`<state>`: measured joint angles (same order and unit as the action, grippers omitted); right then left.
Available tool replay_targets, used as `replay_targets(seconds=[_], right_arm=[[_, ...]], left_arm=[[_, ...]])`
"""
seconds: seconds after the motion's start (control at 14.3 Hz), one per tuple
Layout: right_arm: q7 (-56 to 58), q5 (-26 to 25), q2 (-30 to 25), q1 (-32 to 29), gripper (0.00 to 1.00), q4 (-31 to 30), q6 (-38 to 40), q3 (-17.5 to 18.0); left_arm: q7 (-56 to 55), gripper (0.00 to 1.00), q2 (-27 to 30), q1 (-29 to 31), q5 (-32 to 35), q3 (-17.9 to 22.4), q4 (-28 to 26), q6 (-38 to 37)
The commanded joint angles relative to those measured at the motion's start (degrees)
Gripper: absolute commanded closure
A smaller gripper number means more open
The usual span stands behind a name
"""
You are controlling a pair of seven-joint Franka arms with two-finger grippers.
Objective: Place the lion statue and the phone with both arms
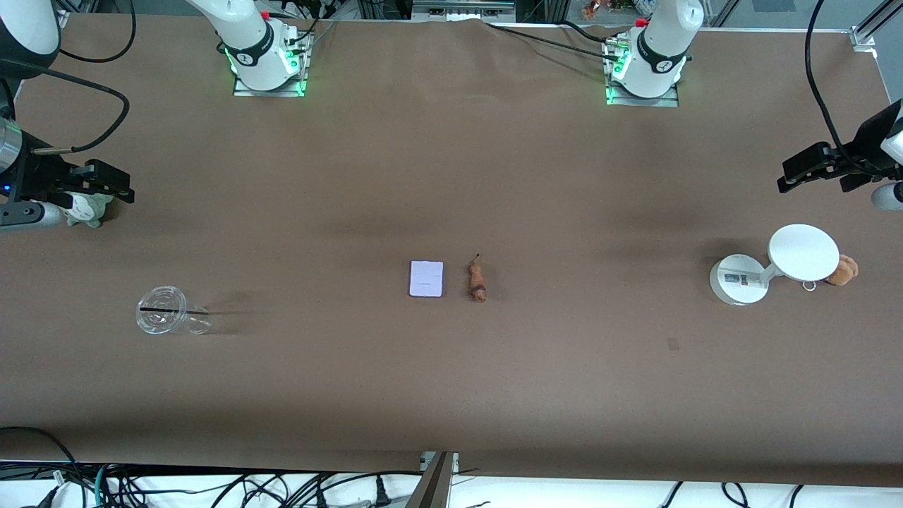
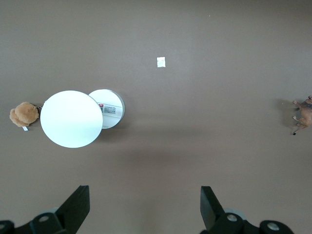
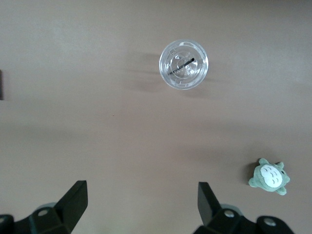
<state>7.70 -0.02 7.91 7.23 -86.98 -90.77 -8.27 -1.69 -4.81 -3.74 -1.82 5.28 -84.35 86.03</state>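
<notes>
The phone (image 1: 427, 279), a flat pale lavender slab with dark edges, lies at the table's middle. The lion statue (image 1: 477, 280), a tiny orange-brown figurine, lies close beside it toward the left arm's end, not touching it. The lion also shows at the edge of the left wrist view (image 2: 304, 114). My left gripper (image 1: 794, 174) hangs open and empty over the left arm's end of the table, and its own view (image 2: 145, 204) shows bare cloth between the fingers. My right gripper (image 1: 118, 185) hangs open and empty over the right arm's end, above bare cloth (image 3: 142, 204).
A white stand with a disc top (image 1: 803, 252) and a round base (image 1: 737, 280) sits under the left gripper, with a tan plush (image 1: 843, 270) beside it. A clear lidded cup (image 1: 166, 319) and a green plush (image 1: 88, 209) lie near the right gripper. A small scrap (image 2: 161, 61) lies on the cloth.
</notes>
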Motion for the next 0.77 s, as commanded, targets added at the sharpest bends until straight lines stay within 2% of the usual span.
replay_targets(seconds=[0.0, 0.7], right_arm=[[0.4, -0.7, 0.0, 0.1, 0.0, 0.6, 0.9, -0.1], [0.4, -0.7, 0.0, 0.1, 0.0, 0.6, 0.9, -0.1]], left_arm=[[1.6, 0.0, 0.8, 0.0, -0.7, 0.6, 0.0, -0.9], [1.9, 0.0, 0.7, 0.9, -1.3, 0.5, 0.7, -0.6]])
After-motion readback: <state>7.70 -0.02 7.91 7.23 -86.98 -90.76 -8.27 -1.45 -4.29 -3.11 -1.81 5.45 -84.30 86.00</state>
